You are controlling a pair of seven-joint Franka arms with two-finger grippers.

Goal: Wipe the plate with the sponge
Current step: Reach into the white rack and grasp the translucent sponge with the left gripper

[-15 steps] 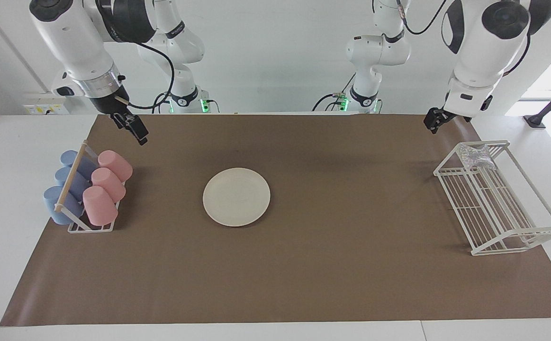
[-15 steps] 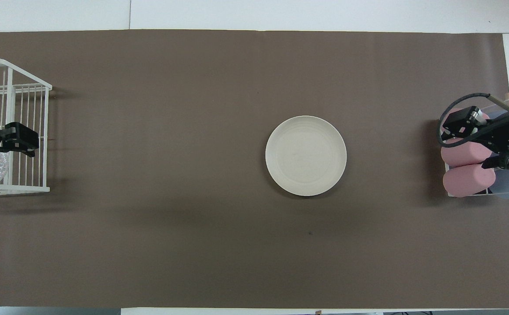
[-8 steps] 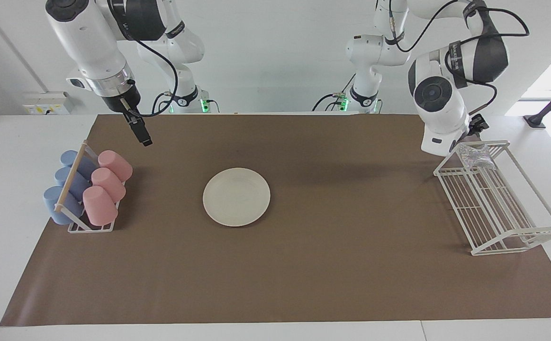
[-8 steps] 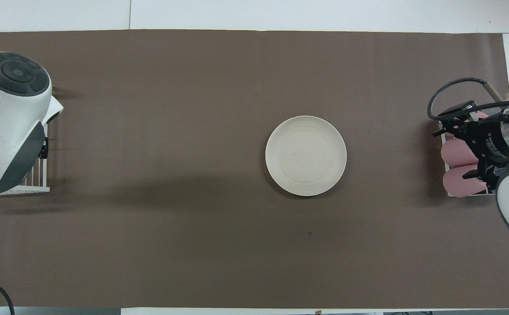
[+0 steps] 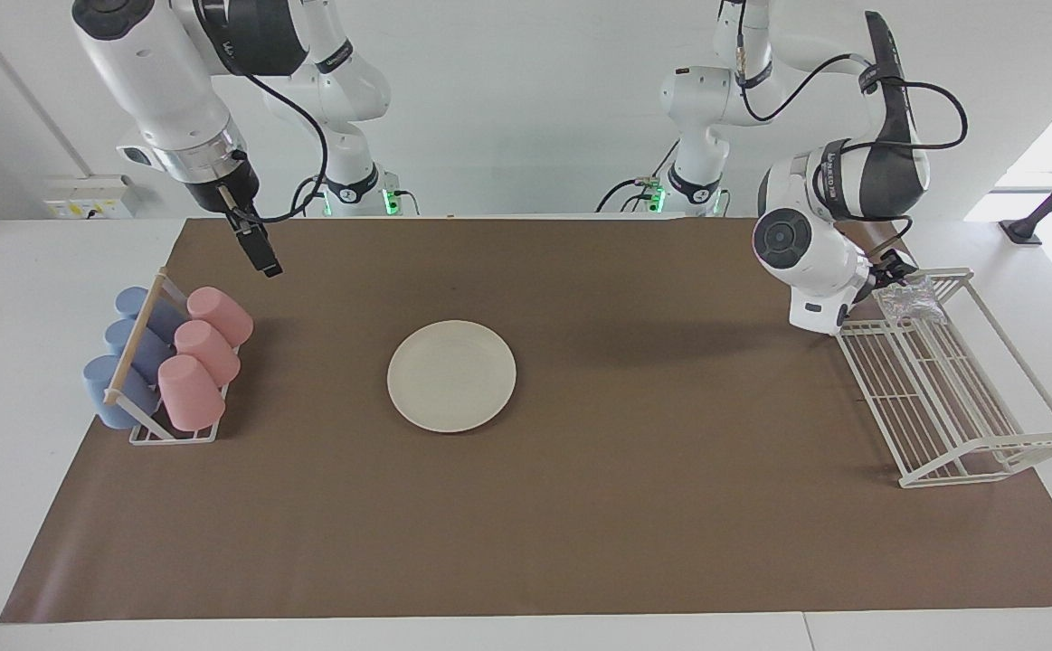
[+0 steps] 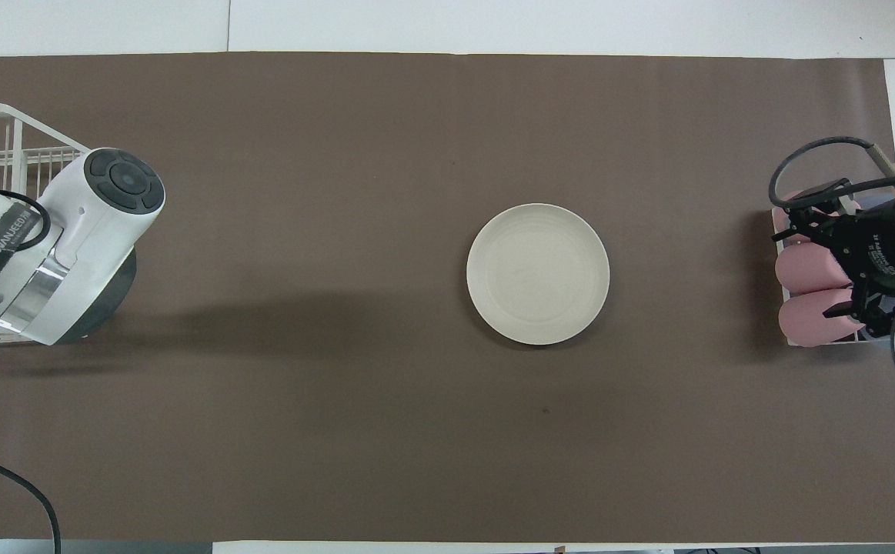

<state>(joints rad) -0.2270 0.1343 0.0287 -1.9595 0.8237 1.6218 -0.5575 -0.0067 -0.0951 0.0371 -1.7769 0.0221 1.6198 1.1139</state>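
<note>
The cream-white plate (image 5: 451, 376) lies flat on the brown mat near the table's middle and also shows in the overhead view (image 6: 538, 274). The silvery wrinkly sponge (image 5: 912, 298) sits in the white wire rack (image 5: 960, 398) at the left arm's end of the table, at the rack's end nearer to the robots. My left gripper (image 5: 892, 269) is low, right beside the sponge; I cannot tell whether it touches. In the overhead view the left arm (image 6: 70, 246) hides the sponge and the gripper. My right gripper (image 5: 263, 255) hangs in the air over the mat beside the cup rack, and shows in the overhead view (image 6: 805, 211).
A rack of pink and blue cups (image 5: 168, 362) stands at the right arm's end of the table, also in the overhead view (image 6: 809, 300). The brown mat (image 5: 580, 506) covers most of the table. The wire rack's end farther from the robots shows in the overhead view (image 6: 1, 131).
The left arm has folded down and its gripper has dropped to the sponge in the wire rack. The right gripper has shifted only slightly near the cup rack.
</note>
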